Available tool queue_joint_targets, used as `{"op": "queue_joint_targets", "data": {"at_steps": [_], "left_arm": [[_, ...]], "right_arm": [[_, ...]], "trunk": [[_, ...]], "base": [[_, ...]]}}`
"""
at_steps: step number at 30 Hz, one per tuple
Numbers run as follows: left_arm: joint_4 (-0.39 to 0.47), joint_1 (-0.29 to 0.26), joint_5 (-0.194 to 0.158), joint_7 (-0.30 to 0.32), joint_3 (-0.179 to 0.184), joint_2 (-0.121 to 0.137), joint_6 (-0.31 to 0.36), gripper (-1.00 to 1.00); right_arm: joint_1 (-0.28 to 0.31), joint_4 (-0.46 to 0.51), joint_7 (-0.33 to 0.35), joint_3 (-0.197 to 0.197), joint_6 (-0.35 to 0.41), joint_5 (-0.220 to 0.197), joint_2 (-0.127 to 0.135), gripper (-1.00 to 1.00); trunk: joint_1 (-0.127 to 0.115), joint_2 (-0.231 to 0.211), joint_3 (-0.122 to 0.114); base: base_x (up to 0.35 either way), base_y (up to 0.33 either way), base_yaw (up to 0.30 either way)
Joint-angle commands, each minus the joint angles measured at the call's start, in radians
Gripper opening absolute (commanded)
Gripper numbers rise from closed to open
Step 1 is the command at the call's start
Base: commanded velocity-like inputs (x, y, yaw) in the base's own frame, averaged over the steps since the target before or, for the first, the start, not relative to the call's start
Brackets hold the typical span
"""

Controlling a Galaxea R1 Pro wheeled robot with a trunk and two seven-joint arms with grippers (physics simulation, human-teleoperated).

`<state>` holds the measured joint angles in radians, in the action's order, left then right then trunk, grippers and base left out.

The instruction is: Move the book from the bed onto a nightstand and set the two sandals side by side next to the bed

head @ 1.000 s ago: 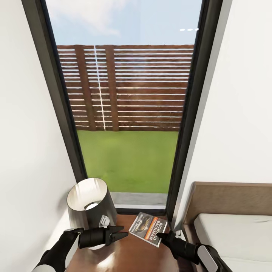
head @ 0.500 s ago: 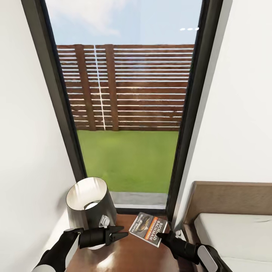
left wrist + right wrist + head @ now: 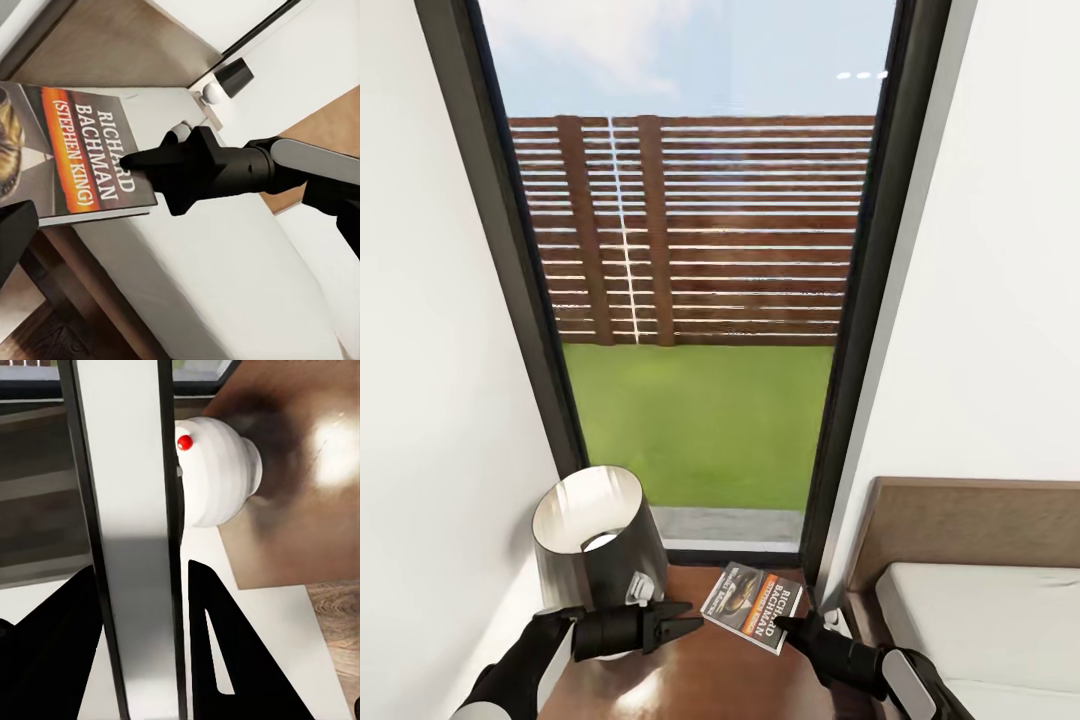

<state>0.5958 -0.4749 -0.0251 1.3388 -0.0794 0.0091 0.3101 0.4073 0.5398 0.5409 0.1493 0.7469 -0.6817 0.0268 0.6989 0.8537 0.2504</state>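
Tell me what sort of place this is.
Most likely a bedroom corner: a bed with a brown headboard, a dark wooden nightstand beside it carrying a lamp and a book, and a tall window onto grass and a fence.

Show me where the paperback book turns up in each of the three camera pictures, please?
Head view: the book sits low, right of centre, over the nightstand top.
Left wrist view: cover up at the picture's left, author's name readable.
Right wrist view: probably the pale upright slab between the black fingers.
Shared landmark: the right gripper, closed on the book's edge.
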Motion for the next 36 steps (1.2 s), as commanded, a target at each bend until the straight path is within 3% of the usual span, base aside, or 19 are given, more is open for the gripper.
{"op": "queue_joint_targets", "data": {"at_steps": [1,36], "left_arm": [[-0.001,-0.001,-0.002,0.003,-0.001,-0.001,0.010,1.00],[-0.002,-0.001,-0.001,-0.010,-0.002,-0.008,0.009,1.00]], "right_arm": [[0.001,0.000,0.002,0.004,0.007,-0.001,0.000,-1.00],[0.001,0.000,0.002,0.004,0.006,-0.001,0.001,-1.00]], "trunk": [[0.004,0.008,0.005],[0.138,0.253,0.114]], "base": [[0.000,0.000,0.000],[0.000,0.000,0.000]]}}
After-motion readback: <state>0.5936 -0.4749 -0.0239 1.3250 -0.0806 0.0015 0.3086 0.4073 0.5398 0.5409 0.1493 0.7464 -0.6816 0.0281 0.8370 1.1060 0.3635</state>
